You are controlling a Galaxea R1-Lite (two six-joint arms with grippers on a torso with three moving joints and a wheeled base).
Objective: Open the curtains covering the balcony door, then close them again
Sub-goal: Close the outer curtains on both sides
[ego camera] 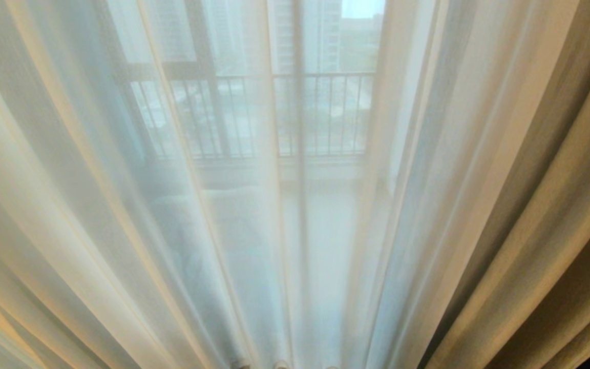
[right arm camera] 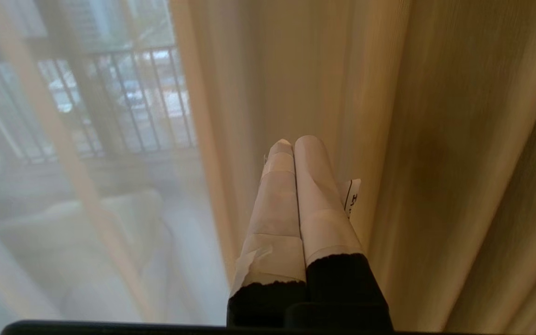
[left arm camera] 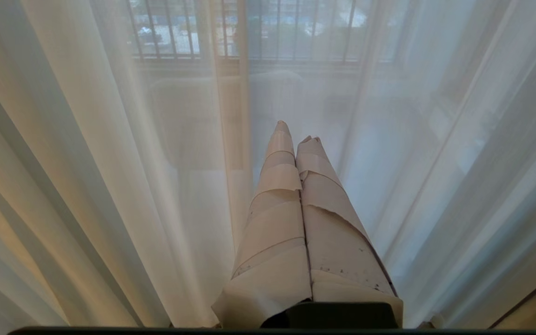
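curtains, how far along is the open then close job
Nothing looks done: the white sheers hang drawn across the glass, with the railing visible only through them, and the beige drape hangs at the right. In hand: the right gripper, shut and empty, points at the beige drape's edge. The left gripper, also shut, faces the sheers. Opening and reclosing remain.

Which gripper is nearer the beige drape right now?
Right. The right gripper points at the beige drape, just beside its edge; the left gripper faces only the white sheers.

left hand (left arm camera: 296, 138) shut, right hand (right arm camera: 293, 141) shut
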